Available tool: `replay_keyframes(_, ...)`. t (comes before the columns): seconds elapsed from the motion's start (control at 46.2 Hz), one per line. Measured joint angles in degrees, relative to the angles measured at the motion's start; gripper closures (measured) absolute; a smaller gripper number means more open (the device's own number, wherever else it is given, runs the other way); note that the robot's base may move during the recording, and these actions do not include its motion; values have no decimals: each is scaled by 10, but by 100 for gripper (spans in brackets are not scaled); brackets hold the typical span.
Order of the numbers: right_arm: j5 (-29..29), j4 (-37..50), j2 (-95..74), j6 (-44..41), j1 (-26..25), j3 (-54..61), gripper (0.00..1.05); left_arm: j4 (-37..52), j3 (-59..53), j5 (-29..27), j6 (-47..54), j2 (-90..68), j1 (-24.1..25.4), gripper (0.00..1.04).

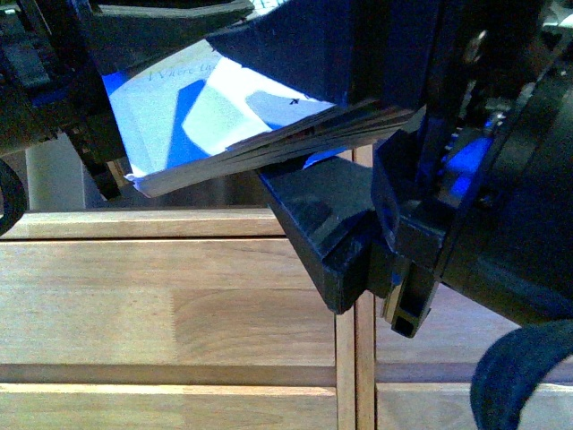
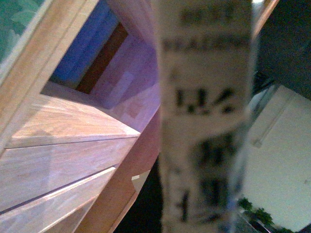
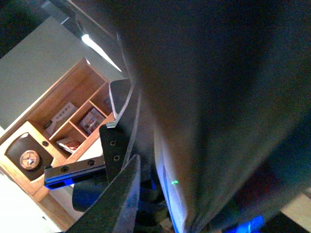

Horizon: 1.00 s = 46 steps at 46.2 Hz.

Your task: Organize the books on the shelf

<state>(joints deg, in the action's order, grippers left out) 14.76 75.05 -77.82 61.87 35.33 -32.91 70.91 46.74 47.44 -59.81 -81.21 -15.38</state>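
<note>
Holding one book (image 1: 206, 116) in the air in front of the shelf (image 1: 161, 296); shelving step in hand, placement not yet done.

Item: thin softcover, white cover with blue patches, lying near flat and tilted, above the top of the drawer fronts (image 1: 179, 394) and touching no board. The right gripper (image 1: 269, 112) pinches its fanned page edge, one black finger above and one below. The left gripper (image 1: 94, 134) sits at the opposite end; whether it is clamped on the book cannot be told, as its wrist view is filled by a blurred white spine. Judged next: turn the book upright, lift it to an open compartment (image 2: 107, 73), and feed it in clear of the divider.
</note>
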Motion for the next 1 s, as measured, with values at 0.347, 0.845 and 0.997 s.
replay_keyframes(0.347, 30, -44, 79, -13, -36, 71, 18, -143, 7, -82, 167, 38, 21, 98)
replay_keyframes(0.845, 236, -289, 432, -137, -399, 183, 7, -338, 227, -402, 581, -85, 29, 98)
replay_keyframes(0.997, 256, -290, 449, -137, -457, 185, 7, -341, 308, -442, 718, -164, 2, 98)
